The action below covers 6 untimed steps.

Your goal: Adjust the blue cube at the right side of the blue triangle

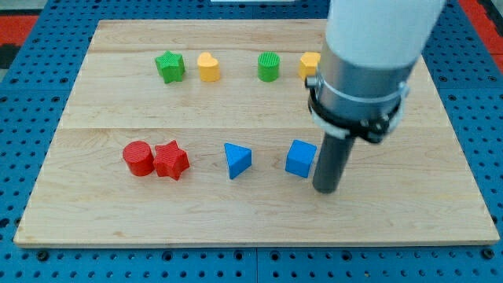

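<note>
Wooden board point(118, 181): arm hides part of yellow block point(308, 63).

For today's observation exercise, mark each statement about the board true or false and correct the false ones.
1. My tip sits just right of the blue cube. True.
2. The blue triangle lies right of the blue cube. False: it lies to the cube's left.
3. The red star touches the red cylinder. True.
4. The green star is in the bottom row. False: it is in the top row, beside the yellow heart.
</note>
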{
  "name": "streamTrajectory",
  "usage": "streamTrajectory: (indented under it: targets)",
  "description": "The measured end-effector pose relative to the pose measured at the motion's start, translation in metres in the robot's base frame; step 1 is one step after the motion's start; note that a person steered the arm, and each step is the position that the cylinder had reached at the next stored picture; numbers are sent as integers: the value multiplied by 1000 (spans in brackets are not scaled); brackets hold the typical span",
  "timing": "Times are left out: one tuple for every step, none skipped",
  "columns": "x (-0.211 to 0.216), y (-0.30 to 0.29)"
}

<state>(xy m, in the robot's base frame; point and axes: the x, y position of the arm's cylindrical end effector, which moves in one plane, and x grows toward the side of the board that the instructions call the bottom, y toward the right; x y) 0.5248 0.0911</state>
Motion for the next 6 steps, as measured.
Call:
streamTrajectory:
  targets:
    - [-46, -1]
    - [-50, 2]
    - [-37, 6]
    - [-24, 15]
    - [-74, 27]
    - [-100, -13]
